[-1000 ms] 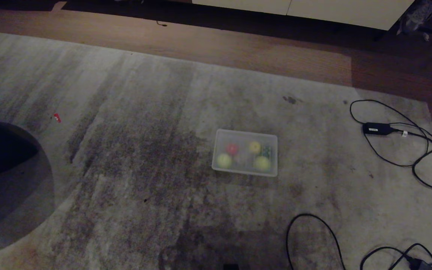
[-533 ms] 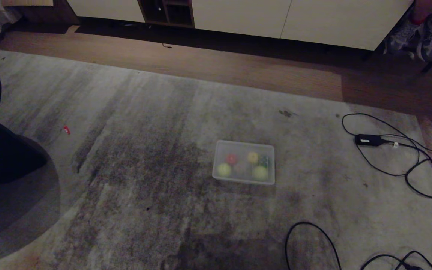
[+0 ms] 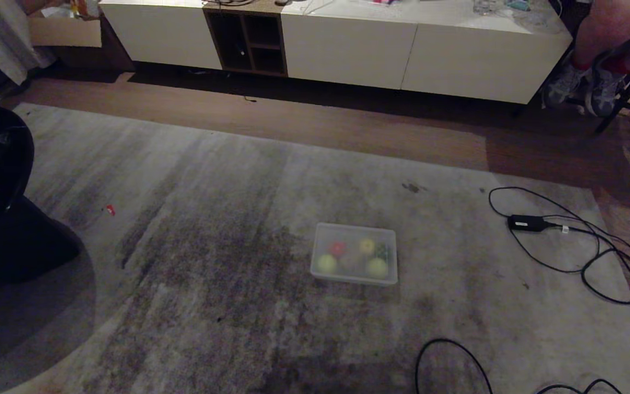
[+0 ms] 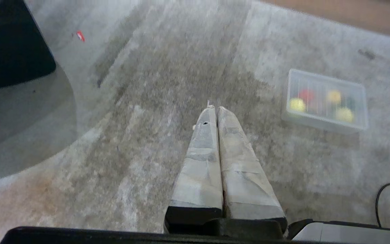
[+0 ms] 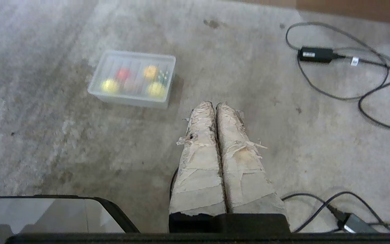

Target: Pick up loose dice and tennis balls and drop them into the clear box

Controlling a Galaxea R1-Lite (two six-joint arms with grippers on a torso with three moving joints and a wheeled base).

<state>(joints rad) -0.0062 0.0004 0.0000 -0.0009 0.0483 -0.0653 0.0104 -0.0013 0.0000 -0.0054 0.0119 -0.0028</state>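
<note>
Living room: rug (image 3: 194, 230), low sideboard (image 3: 348, 49).

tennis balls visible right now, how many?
2, both inside the clear box on the rug: one tennis ball in its near-left corner, the other at its near-right. More could hide behind the dice; none seen loose.

The head view looks forward and down from well above the rug (image 3: 227, 219), reaching the white cabinet (image 3: 348, 49) at 12 o'clock. Each wrist view looks steeply down along its own closed fingers from high above the rug. All three views share the clear box (image 3: 354, 261) (image 4: 325, 100) (image 5: 132, 78).
</note>
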